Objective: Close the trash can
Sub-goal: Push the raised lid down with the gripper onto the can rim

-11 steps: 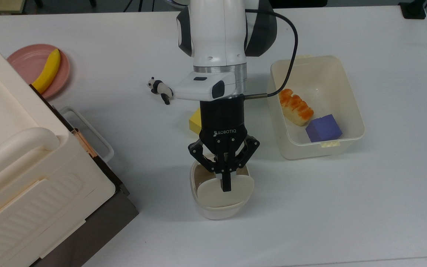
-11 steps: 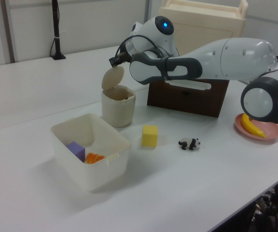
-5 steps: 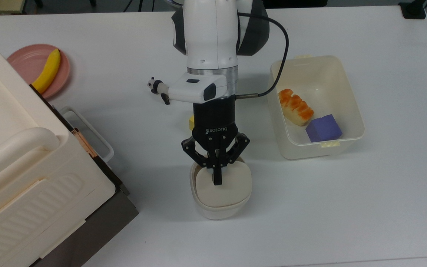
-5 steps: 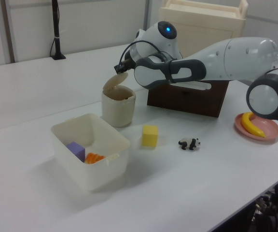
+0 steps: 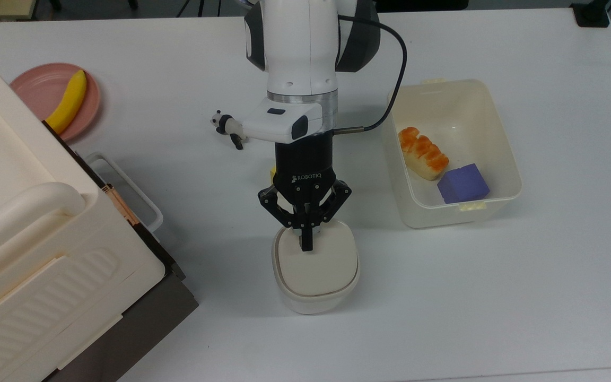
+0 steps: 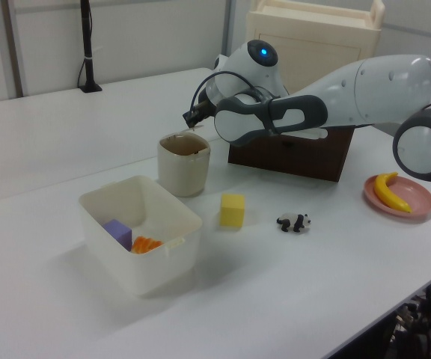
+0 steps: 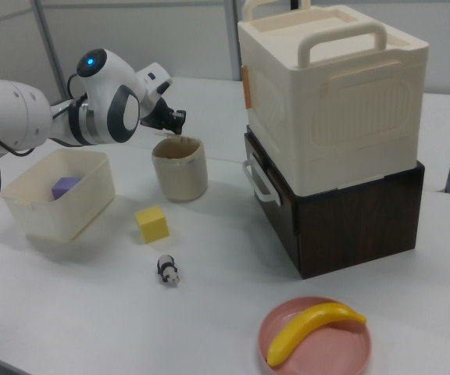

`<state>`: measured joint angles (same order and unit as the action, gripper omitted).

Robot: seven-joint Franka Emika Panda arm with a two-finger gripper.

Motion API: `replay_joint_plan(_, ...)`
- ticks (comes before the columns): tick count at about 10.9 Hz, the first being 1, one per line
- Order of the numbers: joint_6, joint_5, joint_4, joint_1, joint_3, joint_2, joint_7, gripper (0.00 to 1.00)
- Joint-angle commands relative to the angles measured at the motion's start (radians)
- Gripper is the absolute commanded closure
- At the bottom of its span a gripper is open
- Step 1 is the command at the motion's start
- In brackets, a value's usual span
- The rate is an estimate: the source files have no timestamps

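The trash can (image 5: 313, 289) (image 6: 183, 168) (image 7: 180, 173) is a small cream rounded-square bin standing on the white table. Its beige flap lid (image 5: 317, 262) covers the opening in the top view but is still raised above the rim. My gripper (image 5: 306, 245) (image 6: 191, 124) (image 7: 178, 130) hangs right over the lid's far edge, fingers shut together and pointing down, their tip at or just above the lid; whether they touch it I cannot tell. Nothing is held between them.
A larger cream tub (image 5: 507, 159) with an orange piece (image 5: 422, 152) and a purple cube (image 5: 463, 183) stands at the top view's right. A yellow cube (image 6: 232, 210), a toy panda (image 5: 228, 127), a banana on a pink plate (image 5: 37, 87) and a big cream box (image 7: 334, 94) on a dark crate surround the can.
The lid has swung down from nearly upright to partly closed. My gripper, shut throughout, has followed it, drawing back towards the arm's base.
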<state>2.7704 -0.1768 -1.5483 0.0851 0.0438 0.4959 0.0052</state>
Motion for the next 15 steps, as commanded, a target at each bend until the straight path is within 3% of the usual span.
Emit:
replay_joint_plan(1, 0.006, -0.032, -0.128, -0.01, 0.01, -0.076, -0.007, 1.0)
replay_joint_plan(4, 0.003, -0.035, -0.17, -0.008, 0.018, -0.085, -0.007, 1.0)
replay_joint_plan(11, 0.006, -0.076, -0.148, -0.01, 0.018, -0.005, 0.001, 1.0)
replay_joint_plan(15, -0.024, -0.058, -0.157, -0.054, 0.057, -0.23, 0.099, 1.0)
